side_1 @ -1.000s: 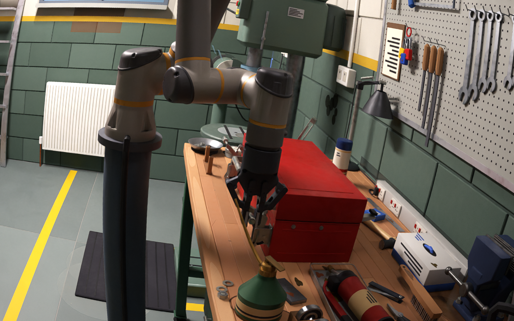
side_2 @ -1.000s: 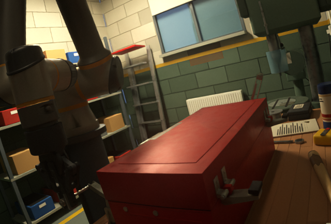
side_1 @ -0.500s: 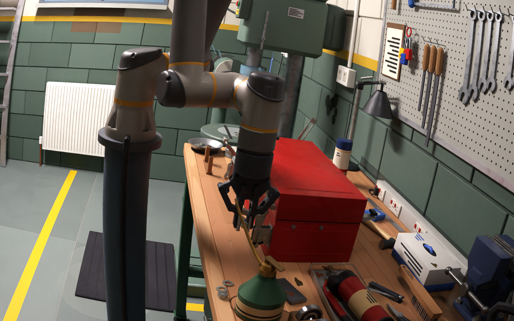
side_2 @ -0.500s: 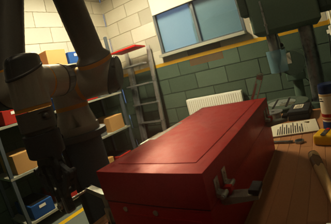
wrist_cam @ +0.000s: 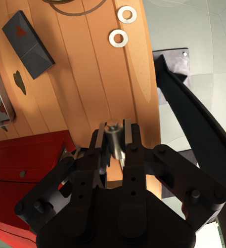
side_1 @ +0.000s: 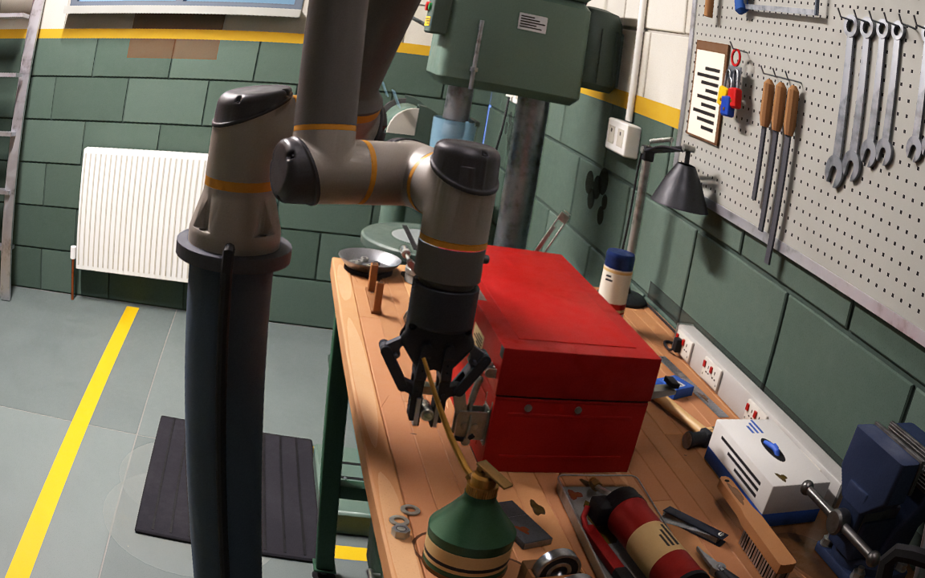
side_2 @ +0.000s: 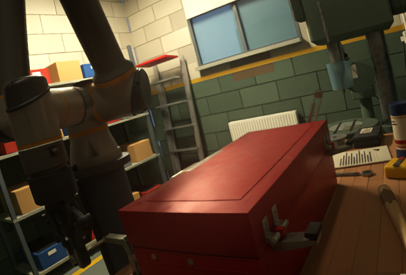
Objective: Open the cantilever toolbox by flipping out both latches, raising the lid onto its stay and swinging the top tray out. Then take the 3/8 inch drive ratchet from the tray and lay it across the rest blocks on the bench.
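On the wooden bench the red cantilever toolbox (side_1: 559, 359) stands with its lid down. My gripper (wrist_cam: 114, 134) is at the box's front end, near the bench's outer edge, and its fingers are clamped on the metal latch lever (side_1: 467, 420), which sticks out from the box's long side. In the wrist camera the lever's round steel tip (wrist_cam: 113, 138) sits between the two finger pads. On the opposite long side, near the same end, a black-tipped lever points away from the box. The tray and ratchet are hidden inside.
Behind the toolbox rise a green drill press (side_1: 523, 50) and a pegboard of wrenches (side_1: 847, 144). A green oil can (side_1: 470, 528) with a long brass spout stands just in front of my gripper. Washers (wrist_cam: 118, 38), a dark block (wrist_cam: 27, 44) and a tool tray (side_1: 631, 532) lie nearby.
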